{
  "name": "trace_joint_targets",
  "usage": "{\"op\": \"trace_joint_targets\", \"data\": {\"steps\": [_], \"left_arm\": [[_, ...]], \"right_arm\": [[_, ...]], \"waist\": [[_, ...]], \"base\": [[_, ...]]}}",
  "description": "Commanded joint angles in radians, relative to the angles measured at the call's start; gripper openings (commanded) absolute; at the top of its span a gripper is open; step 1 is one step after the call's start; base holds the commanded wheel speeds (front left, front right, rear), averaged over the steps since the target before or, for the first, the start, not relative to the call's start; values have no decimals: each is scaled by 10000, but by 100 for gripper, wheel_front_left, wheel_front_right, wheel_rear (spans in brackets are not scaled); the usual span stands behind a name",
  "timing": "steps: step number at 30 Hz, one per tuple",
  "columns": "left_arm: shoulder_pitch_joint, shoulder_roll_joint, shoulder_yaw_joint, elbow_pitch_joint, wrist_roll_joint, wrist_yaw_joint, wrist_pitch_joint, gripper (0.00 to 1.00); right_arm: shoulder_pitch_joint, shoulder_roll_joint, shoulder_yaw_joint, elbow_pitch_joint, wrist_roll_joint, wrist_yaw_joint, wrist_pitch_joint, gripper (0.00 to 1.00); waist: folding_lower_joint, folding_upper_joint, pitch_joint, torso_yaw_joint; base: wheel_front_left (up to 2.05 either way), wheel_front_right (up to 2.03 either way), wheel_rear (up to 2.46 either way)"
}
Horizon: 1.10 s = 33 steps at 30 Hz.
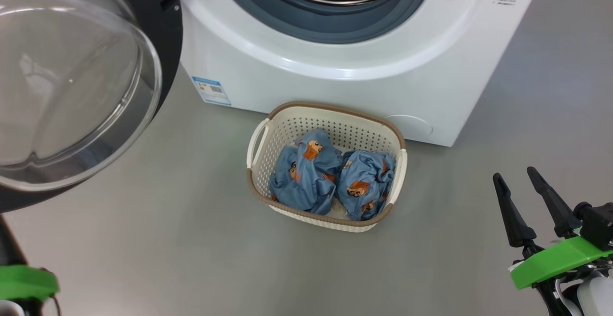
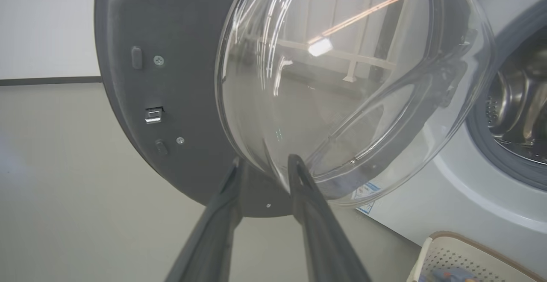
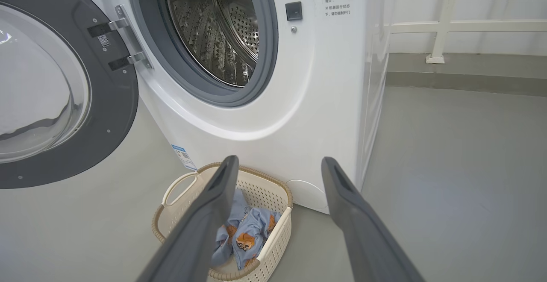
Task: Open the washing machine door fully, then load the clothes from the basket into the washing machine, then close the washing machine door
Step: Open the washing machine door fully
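Head view: a blue-and-white label sticker (image 1: 211, 90) with a small code square sits low on the washing machine (image 1: 335, 81); the lines of Chinese print (image 3: 336, 0) beside its opening are too small to read. The basket (image 1: 330, 113) stands on the floor just before the machine, holding the clothes (image 1: 330, 177) as two blue bundles. The washing machine door (image 1: 165, 33) hangs swung out. The right gripper (image 1: 515, 174) is spread wide, holding nothing; the left gripper (image 2: 265, 164) is narrowly parted at the door's lower rim

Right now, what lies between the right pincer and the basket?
Bare grey floor, nothing else, separates the right pincer from the basket, as the head view shows.
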Motion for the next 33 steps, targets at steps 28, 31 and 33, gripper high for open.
{"op": "trace_joint_targets", "data": {"steps": [28, 31, 33], "left_arm": [[1492, 566, -3306, -1955, -1216, -22, -53, 100], [1592, 745, -3903, -2031, -1444, -22, -53, 100], [1633, 834, -4180, -2072, -1536, -23, -53, 100]], "right_arm": [[440, 363, -348, -313, -73, 16, -118, 100], [495, 427, -384, -326, -83, 16, -118, 100], [516, 443, -405, -331, -79, 16, -118, 100]], "waist": [[0, 0, -478, -2563], [0, 0, -521, -2889], [0, 0, -553, -3032]], "base": [[0, 0, 0], [0, 0, 0], [0, 0, 0]]}}
